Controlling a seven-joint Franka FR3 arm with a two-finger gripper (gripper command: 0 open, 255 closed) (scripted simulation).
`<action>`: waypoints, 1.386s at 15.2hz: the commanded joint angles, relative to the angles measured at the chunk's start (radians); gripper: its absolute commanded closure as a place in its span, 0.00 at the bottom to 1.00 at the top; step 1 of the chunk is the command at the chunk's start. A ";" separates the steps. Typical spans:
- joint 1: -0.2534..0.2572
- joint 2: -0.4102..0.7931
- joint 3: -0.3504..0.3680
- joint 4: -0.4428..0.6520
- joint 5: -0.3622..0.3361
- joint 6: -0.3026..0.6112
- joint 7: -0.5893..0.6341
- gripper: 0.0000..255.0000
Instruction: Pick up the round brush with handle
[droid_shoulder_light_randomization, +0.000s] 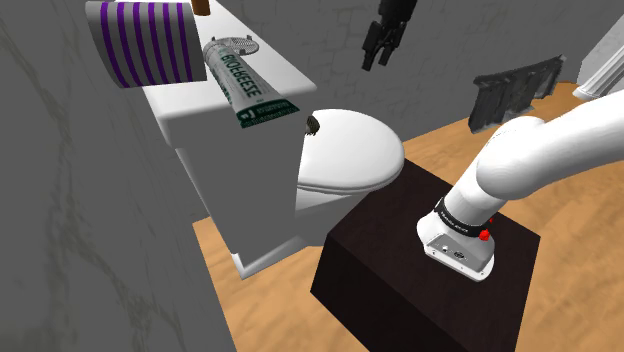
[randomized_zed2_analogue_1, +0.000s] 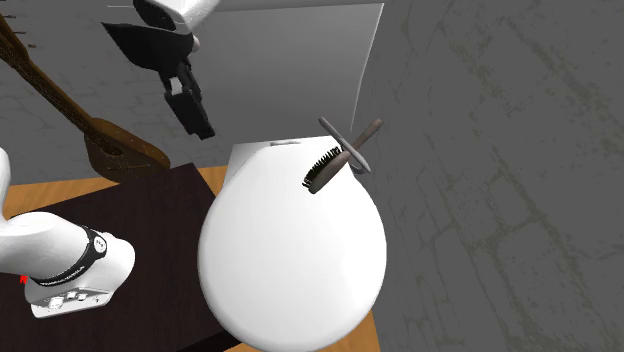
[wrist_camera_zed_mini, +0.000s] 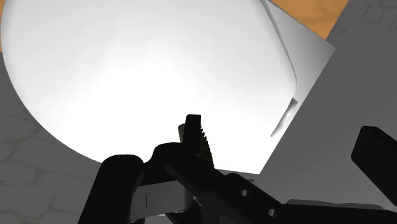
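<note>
The round brush (randomized_zed2_analogue_1: 322, 172) lies on the closed white toilet lid (randomized_zed2_analogue_1: 290, 260) at the end nearest the tank, dark bristles up, its brown handle (randomized_zed2_analogue_1: 366, 133) pointing at the wall. In the shoulder view the brush (droid_shoulder_light_randomization: 313, 123) is a small dark spot at the lid's back edge. My black gripper (droid_shoulder_light_randomization: 377, 58) hangs in the air, well above the lid and off to the shoulder view's right of the brush. In the second exterior view the gripper (randomized_zed2_analogue_1: 198, 122) is up and left of it. From the wrist, the open gripper (wrist_camera_zed_mini: 245, 149) looks down at the brush (wrist_camera_zed_mini: 196, 139), and nothing is held.
On the tank top (droid_shoulder_light_randomization: 190, 105) lie a purple-striped roll (droid_shoulder_light_randomization: 150, 42), a green-and-white tube (droid_shoulder_light_randomization: 245, 88) and a small round grey disc (droid_shoulder_light_randomization: 236, 45). A grey marbled wall (randomized_zed2_analogue_1: 500, 150) stands close behind. The dark stand (droid_shoulder_light_randomization: 400, 270) sits beside the toilet, and a brown guitar-like object (randomized_zed2_analogue_1: 100, 140) leans nearby.
</note>
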 joint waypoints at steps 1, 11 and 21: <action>0.006 0.060 -0.010 -0.007 0.001 0.067 -0.031 0.00; 0.044 0.429 -0.044 0.102 0.047 0.318 -0.180 0.00; 0.055 0.820 -0.035 0.347 0.124 0.452 -0.325 0.00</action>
